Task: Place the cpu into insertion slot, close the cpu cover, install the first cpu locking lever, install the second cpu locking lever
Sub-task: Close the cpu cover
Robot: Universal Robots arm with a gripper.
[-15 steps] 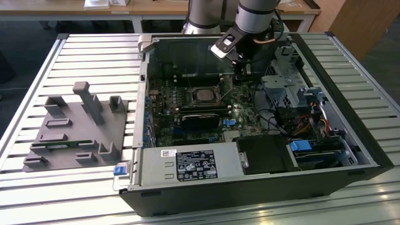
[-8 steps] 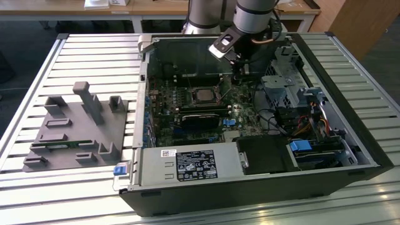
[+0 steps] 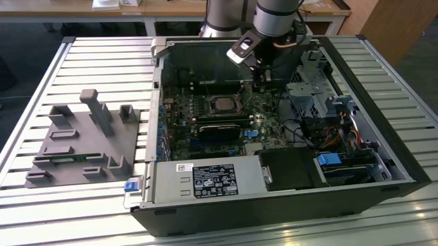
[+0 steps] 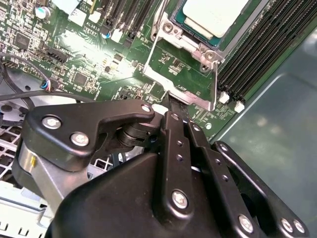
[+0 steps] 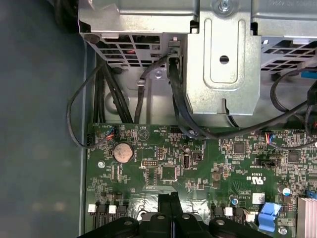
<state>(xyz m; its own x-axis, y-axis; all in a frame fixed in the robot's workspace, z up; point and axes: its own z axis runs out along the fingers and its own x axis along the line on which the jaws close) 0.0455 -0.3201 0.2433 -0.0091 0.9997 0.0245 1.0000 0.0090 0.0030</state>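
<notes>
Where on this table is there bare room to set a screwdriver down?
Bare slats of the table lie beyond the grey fixture and in front of it. Inside the computer case it is crowded, most around the tool.

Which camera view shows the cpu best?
The second wrist view: the cpu is near, with its pale metal top plain to see, though the picture's edge cuts it. In the exterior view the cpu is a small grey square on the green board. The first wrist view looks at the board beside a metal cage.
</notes>
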